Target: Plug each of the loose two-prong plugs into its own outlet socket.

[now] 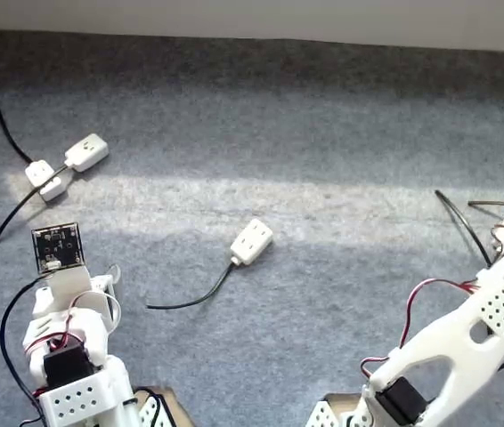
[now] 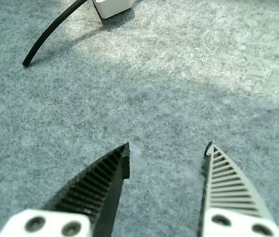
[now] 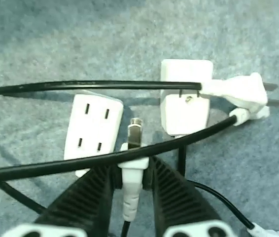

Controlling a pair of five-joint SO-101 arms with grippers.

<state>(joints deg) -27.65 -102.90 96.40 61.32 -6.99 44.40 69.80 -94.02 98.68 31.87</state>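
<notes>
Two-prong plug (image 3: 131, 180): white moulded body with two flat metal prongs pointing away from the wrist. It is clamped between the ribbed black fingers of the right gripper (image 3: 131, 168), which are drawn in narrow against its sides. A black cord (image 3: 55, 165) crosses over the plug body near the fingertips.

Ahead of the prongs lie two smooth, boxy white plastic outlets, near each other on the pile. The slotted outlet (image 3: 92, 126) shows two pairs of slots on its face. The second outlet (image 3: 186, 98) has a second plug (image 3: 240, 91) lying at its edge and touching it. This plug is white with both prongs bare, and its black lead (image 3: 95, 85) runs across that outlet. In the high view the right arm (image 1: 466, 338) reaches to the right edge of the table.

Left gripper (image 2: 166, 150): jaws spread wide with nothing between them, one ribbed finger dark and the other pale. It is poised over the grey, fibrous table covering (image 2: 179, 89).

A middle outlet (image 1: 252, 240) with a short black lead lies mid-table. At the far left, a corner outlet (image 1: 87, 151) lies just beside another outlet.
</notes>
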